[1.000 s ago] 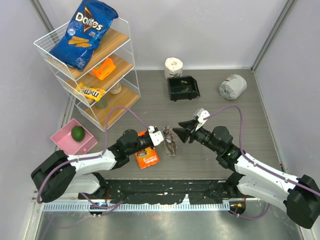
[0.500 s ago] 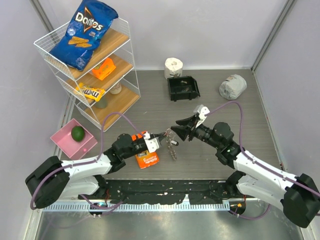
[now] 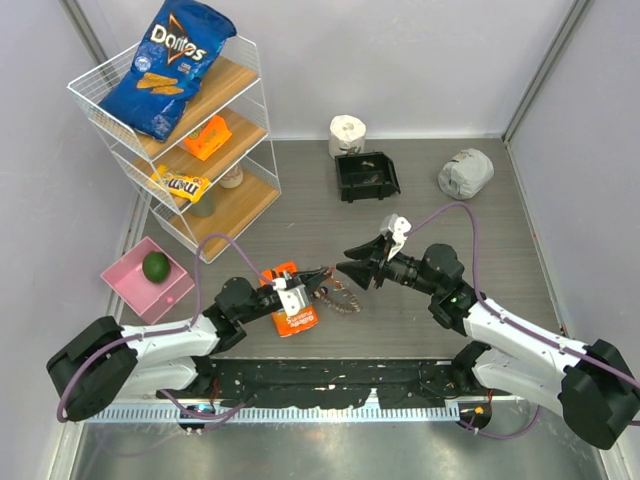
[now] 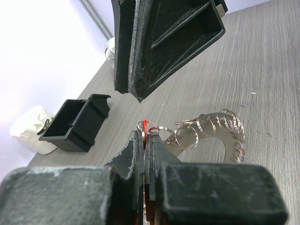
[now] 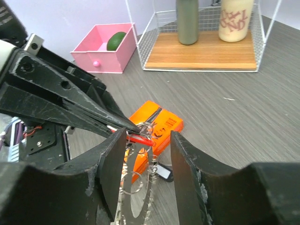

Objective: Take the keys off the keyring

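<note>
Bright, even light; soft shadows

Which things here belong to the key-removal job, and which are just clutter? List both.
Job in hand: keyring; red-headed key, pinched in the shut left gripper; open right gripper.

Lying about: Doritos bag, wire shelf, pink tray, green fruit, toilet roll, black bin, grey bundle, orange packet.

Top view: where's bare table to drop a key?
Bare table lies between the black bin and the grey bundle, and between the wire shelf and the bin. Crowded around the left gripper, right gripper, keyring and orange packet.
</note>
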Robot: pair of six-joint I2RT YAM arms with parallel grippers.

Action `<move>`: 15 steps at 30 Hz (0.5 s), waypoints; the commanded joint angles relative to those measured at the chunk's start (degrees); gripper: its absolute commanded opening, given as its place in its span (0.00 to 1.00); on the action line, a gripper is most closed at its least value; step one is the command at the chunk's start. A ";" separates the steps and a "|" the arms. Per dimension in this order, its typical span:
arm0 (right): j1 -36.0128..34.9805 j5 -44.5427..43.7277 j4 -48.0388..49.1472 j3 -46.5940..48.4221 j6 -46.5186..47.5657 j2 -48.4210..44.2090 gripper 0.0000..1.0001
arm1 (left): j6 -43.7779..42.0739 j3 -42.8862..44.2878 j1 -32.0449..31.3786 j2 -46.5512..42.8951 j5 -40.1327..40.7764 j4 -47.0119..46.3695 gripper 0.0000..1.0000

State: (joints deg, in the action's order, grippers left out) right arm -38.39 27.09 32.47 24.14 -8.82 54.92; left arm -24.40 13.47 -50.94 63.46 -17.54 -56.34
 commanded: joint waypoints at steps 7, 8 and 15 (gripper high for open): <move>0.60 -29.40 -3.63 0.91 -0.23 -2.00 0.52 | 6.11 8.21 -0.13 -12.73 3.47 16.10 0.00; 0.77 -31.90 -4.68 0.73 -0.58 -2.53 0.54 | 7.69 10.67 -0.13 -14.05 4.78 21.39 0.00; 1.74 -47.80 -4.09 -2.69 -2.70 -7.18 0.73 | 19.48 25.18 -0.13 -18.81 19.21 56.02 0.00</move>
State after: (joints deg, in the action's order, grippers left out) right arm -37.67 -12.43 26.41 23.05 -10.79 51.48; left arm -11.84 31.64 -51.00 46.94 -6.87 -20.80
